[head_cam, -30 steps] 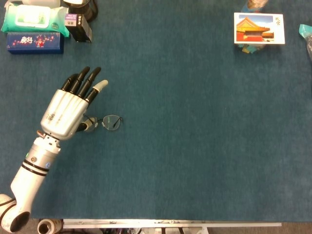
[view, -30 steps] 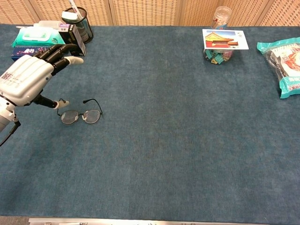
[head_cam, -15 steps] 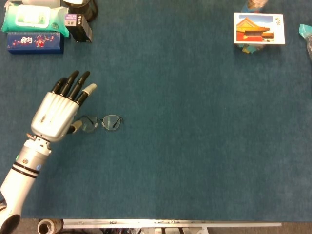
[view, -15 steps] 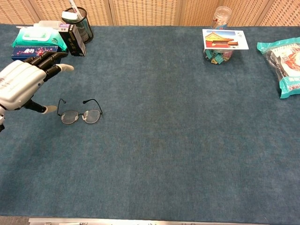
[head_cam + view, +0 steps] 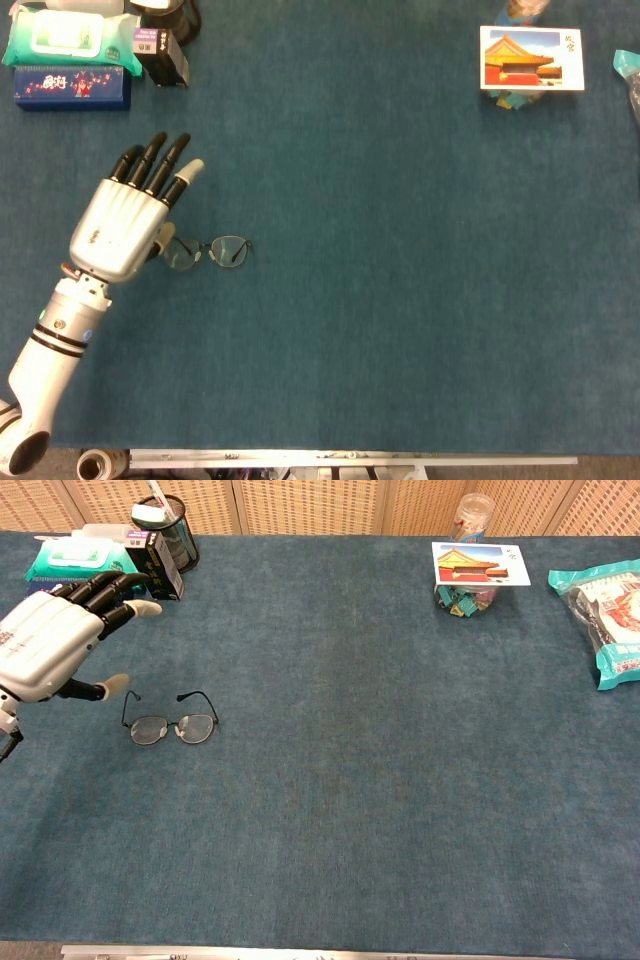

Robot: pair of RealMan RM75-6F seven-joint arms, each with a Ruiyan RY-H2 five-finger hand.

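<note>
Head view shows the thin wire-framed glasses [image 5: 206, 251] lying flat on the blue felt counter [image 5: 400, 300], unmoved, while the silver left hand [image 5: 122, 226] has swung back toward them after drawing away, so the reach seems renewed. Its dark fingers [image 5: 160, 165] spread apart, empty, hovering just left of the frame.
</note>
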